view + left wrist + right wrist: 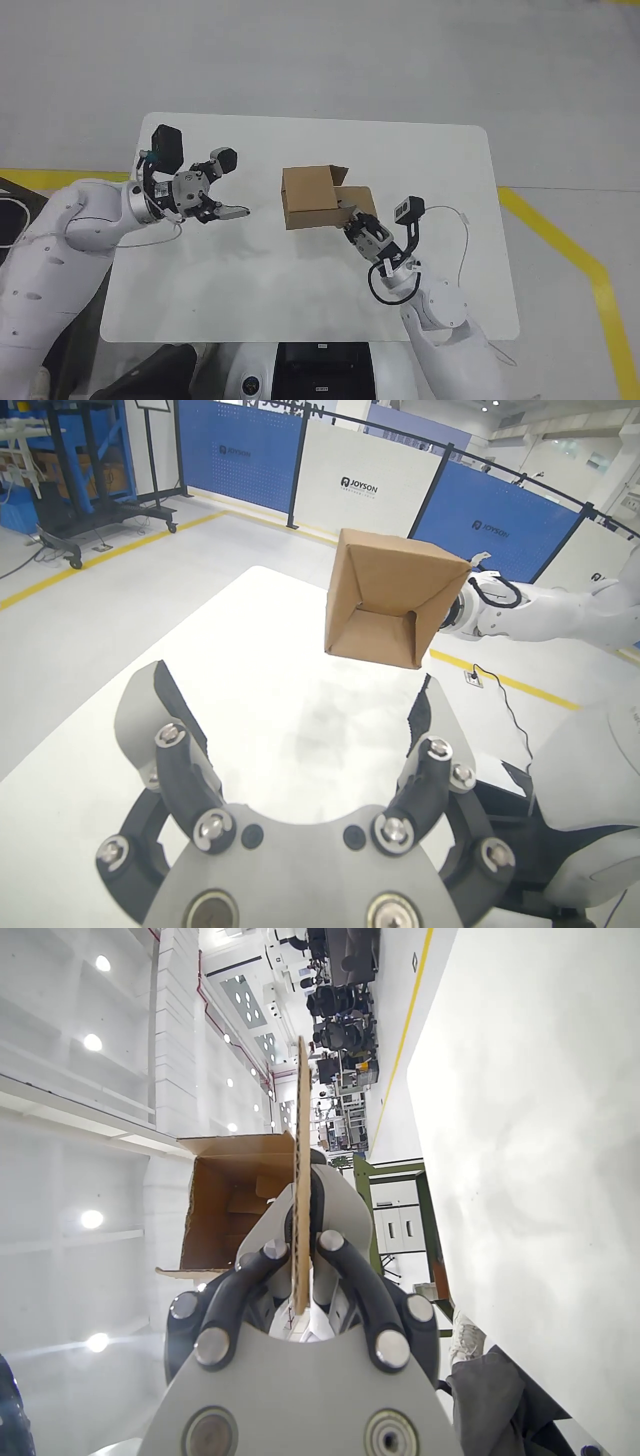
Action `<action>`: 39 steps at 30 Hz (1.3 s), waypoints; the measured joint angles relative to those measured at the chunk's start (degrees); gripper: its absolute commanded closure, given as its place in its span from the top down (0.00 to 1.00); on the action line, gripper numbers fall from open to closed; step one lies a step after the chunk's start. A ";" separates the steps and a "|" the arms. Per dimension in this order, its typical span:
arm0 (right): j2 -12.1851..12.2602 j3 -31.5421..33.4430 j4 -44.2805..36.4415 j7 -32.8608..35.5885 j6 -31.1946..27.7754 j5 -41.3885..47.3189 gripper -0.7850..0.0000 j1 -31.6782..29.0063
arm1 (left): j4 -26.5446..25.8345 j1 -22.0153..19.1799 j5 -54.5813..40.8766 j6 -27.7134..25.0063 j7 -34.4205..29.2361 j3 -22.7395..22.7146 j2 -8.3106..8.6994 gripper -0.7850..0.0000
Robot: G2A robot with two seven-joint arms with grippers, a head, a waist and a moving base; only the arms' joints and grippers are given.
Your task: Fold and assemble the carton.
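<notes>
Right gripper (pixel 302 1223) sits closest to the near edge of the tabletop (pixel 300 290), jaws pinched tight on 1 flap (pixel 301 1153) of the carton (pixel 309 196). It holds it up off the surface, approx over the middle. That end looks open w/ flaps sticking out, so imo we're mid-fold. Left gripper (pixel 294 672) hangs toward the left edge, spread wide, nothing in it, aimed at the carton. Next prob needs it to come across and push a flap in w/o crushing the cardboard.

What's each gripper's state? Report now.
Left gripper: open, empty, apart from the carton.
Right gripper: shut on the carton's flap.
</notes>
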 measured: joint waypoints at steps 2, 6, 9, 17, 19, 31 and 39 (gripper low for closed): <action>-0.05 -0.65 0.41 -0.13 0.57 0.79 0.00 0.62 | -0.30 0.39 6.52 0.00 6.33 1.33 0.16 1.00; -0.04 -1.22 0.42 -0.15 0.07 1.11 0.00 1.16 | 0.04 0.36 15.39 0.00 14.96 2.63 0.40 1.00; -0.03 -1.21 0.40 -0.11 0.01 1.06 0.00 1.15 | 0.03 0.36 14.05 0.00 13.41 2.57 0.39 1.00; -0.03 -1.22 0.36 -0.24 -0.03 0.95 0.00 1.15 | 0.03 0.36 14.02 0.00 13.33 2.56 0.39 1.00; 0.00 -1.50 0.29 -0.74 -0.38 0.25 0.00 1.23 | -0.05 0.40 14.02 0.11 13.32 2.58 0.37 1.00; -0.12 -4.94 3.69 -3.43 -6.91 -4.86 0.00 3.22 | -2.87 2.20 15.33 1.49 10.42 4.85 -0.62 1.00; -0.08 -5.96 4.88 -4.68 -9.96 -6.17 0.00 3.46 | -2.70 2.46 14.44 0.85 10.20 5.35 -1.20 1.00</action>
